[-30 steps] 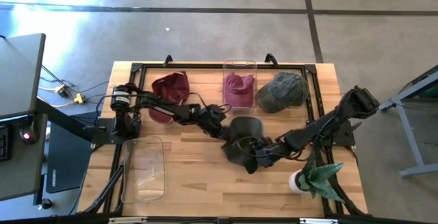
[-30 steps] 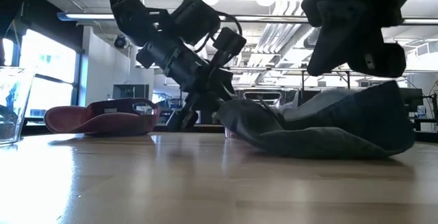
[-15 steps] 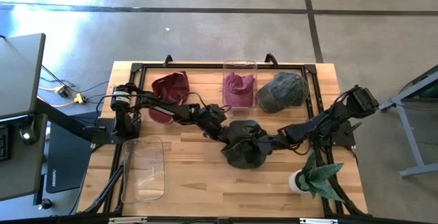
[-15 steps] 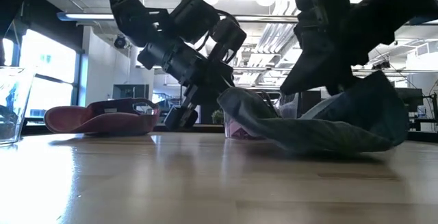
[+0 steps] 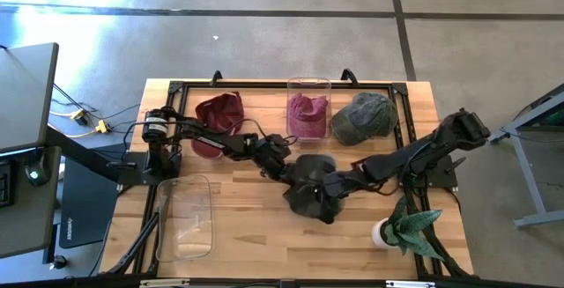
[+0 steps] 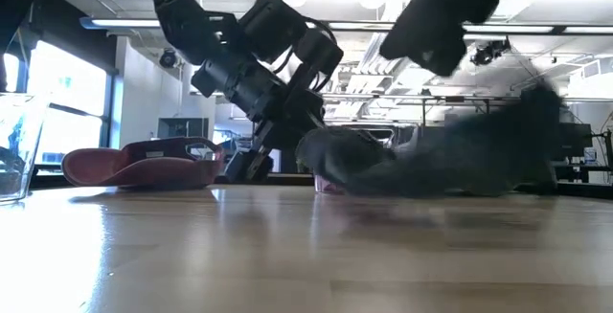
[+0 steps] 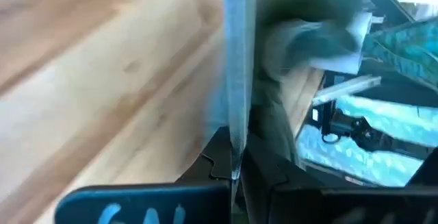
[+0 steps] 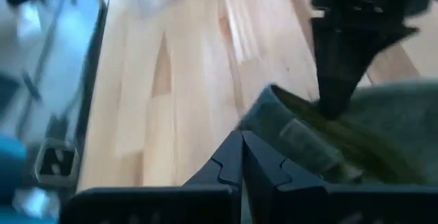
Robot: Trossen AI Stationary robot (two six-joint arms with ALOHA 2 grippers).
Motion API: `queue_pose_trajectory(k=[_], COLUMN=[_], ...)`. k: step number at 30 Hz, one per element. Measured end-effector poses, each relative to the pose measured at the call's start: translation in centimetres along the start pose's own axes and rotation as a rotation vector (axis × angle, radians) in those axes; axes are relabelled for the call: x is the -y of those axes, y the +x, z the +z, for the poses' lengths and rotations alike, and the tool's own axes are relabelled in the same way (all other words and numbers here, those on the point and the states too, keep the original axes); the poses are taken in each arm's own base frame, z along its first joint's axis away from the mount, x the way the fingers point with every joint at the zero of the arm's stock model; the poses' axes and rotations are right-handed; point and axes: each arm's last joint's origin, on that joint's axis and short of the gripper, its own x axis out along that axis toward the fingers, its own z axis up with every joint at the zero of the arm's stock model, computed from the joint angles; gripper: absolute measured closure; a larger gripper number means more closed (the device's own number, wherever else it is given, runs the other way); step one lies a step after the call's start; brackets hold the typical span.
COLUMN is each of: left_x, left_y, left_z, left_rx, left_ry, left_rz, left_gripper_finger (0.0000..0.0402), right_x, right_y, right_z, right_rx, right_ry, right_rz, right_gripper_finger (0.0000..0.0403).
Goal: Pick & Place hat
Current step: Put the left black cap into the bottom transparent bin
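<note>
dark cap (image 5: 310,191), mid-table, between both grippers. soft, light, floppy cloth (likely to sag and fold). left gripper (image 5: 291,172) pinched shut on its edge; right gripper (image 5: 333,185) closed on nothing, above the cap. best taken at brim or rim.

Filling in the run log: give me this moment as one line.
dark hat: mid-table, just off the wood | left gripper: shut on dark hat's edge | right gripper: shut, empty, above dark hat | clear bin: empty

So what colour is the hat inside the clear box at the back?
Pink hat, best seen in the high view.
</note>
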Motion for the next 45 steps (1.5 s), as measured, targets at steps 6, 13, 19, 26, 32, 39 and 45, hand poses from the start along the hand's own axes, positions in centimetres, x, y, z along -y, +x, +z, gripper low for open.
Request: queue_pose_trajectory(k=[6,13,19,26,32,39,45], left_x=[0.0,-0.1,0.0,0.0,0.1,0.7,0.6], left_y=[0.0,0.0,0.0,0.0,0.0,0.0,-0.1], left_z=[0.0,-0.1,-0.1,-0.2,-0.1,0.0,-0.1], left_rx=[0.001,-0.01,-0.023,-0.048,-0.047,-0.06,-0.069], left_ry=[-0.003,-0.011,-0.005,0.0,0.008,0.028,0.019], left_rz=[0.0,0.014,-0.004,-0.014,-0.023,-0.092,-0.084], left_gripper_finger=[0.0401,0.0401,0.0401,0.0401,0.0401,0.0401,0.0401], right_x=[0.4,-0.5,0.2,1.8,2.4,3.4,3.0], right_y=[1.0,-0.2,1.3,3.2,4.3,6.2,5.7], right_z=[0.4,2.0,0.9,-1.5,-1.9,-2.9,-3.2], right_rx=[-0.127,-0.153,-0.118,-0.119,-0.098,-0.104,-0.031], right_ry=[-0.091,-0.112,-0.166,-0.155,-0.153,-0.104,-0.057], right_rz=[0.057,0.0,0.094,0.008,-0.04,-0.16,-0.322], right_gripper_finger=[0.0403,0.0403,0.0403,0.0403,0.0403,0.0403,0.0403])
